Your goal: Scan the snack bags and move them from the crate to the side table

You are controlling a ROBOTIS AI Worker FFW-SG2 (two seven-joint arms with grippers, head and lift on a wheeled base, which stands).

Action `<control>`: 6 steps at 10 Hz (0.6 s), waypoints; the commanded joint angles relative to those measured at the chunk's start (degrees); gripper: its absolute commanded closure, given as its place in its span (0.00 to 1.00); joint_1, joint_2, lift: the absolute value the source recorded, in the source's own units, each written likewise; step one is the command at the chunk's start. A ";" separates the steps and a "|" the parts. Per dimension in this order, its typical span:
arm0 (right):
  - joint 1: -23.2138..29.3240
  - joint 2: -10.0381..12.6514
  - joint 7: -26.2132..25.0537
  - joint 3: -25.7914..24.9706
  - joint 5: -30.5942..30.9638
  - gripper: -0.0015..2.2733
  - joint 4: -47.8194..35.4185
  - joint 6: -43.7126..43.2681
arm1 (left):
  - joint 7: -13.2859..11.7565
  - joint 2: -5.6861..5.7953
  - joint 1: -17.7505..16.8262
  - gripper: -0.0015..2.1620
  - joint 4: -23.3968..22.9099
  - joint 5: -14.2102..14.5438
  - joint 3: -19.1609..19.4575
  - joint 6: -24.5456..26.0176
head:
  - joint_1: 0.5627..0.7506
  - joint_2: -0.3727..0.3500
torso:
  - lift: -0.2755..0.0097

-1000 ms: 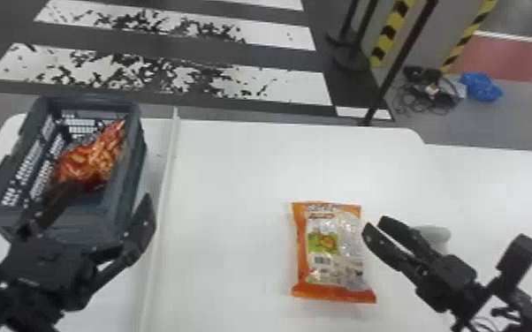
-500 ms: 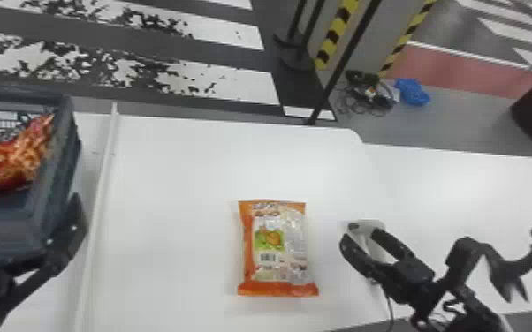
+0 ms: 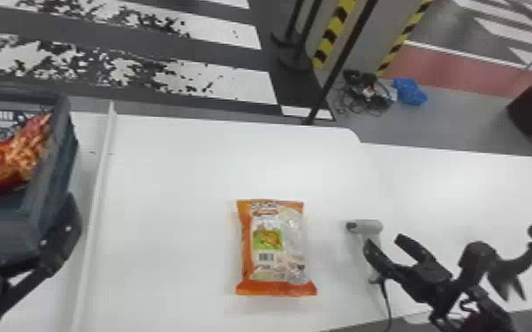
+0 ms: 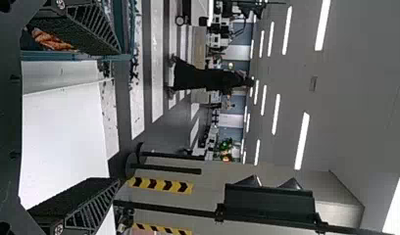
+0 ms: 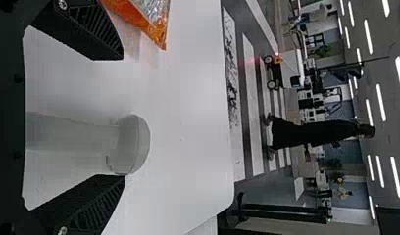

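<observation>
Evidently, snack bag (image 3: 274,247): flat on the tabletop (image 3: 168,176), in its near half, between the white ridge (image 3: 99,185) and the scanner; its printed ends face the far and near edges. The barcode lies uppermost, presumably so that it can be read without turning the bag.

Scanner (image 3: 366,227): just beyond the bag on the side table's side, head toward the far edge, cable (image 3: 386,304) running toward the near edge. That probably leaves the handle within easy reach of the right arm.

Right gripper (image 5: 122,116): fingers wide apart, one on each side of the scanner in the wrist view, nothing clamped. The spacing looks meant to admit the handle; whether either finger touches it, I cannot tell.

Left gripper (image 4: 119,116): fingers apart and empty, beside the crate's near corner on the ridge side. It seems placed there to stay clear of the scanning.

Crate (image 3: 59,154): at the left end, beyond the ridge, with a red bag (image 3: 9,154) inside, leaning up toward the wall nearest the ridge. The walls likely keep it apart from the bag being handled.

Side table (image 3: 455,185): adjoining the tabletop's right edge, a short carry from the bag.

Next move: likely close on the handle and aim at the barcode; a poor grip could tip the scanner.
</observation>
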 commanded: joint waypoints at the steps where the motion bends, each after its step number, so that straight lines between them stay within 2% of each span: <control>1: -3.03 -0.87 0.12 1.30 1.19 0.03 4.71 -0.25 | 0.00 0.00 0.00 0.03 0.07 0.00 0.01 -0.01 | 0.70 0.03 | 0.66; 3: -5.41 -1.31 0.04 2.88 1.98 0.03 7.88 0.81 | -0.09 0.08 -0.44 0.03 0.77 0.00 0.10 -0.01 | 0.70 0.03 | 0.66; 5: -7.78 -1.66 -0.05 3.41 2.77 0.11 10.95 3.44 | -0.09 0.08 -0.61 0.03 0.95 0.35 0.45 -0.01 | 0.70 0.03 | 0.66; 6: -8.31 -1.83 -0.05 3.59 2.86 0.47 11.39 5.20 | -0.09 0.17 -0.79 0.03 0.86 0.53 0.63 -0.18 | 0.70 0.03 | 0.66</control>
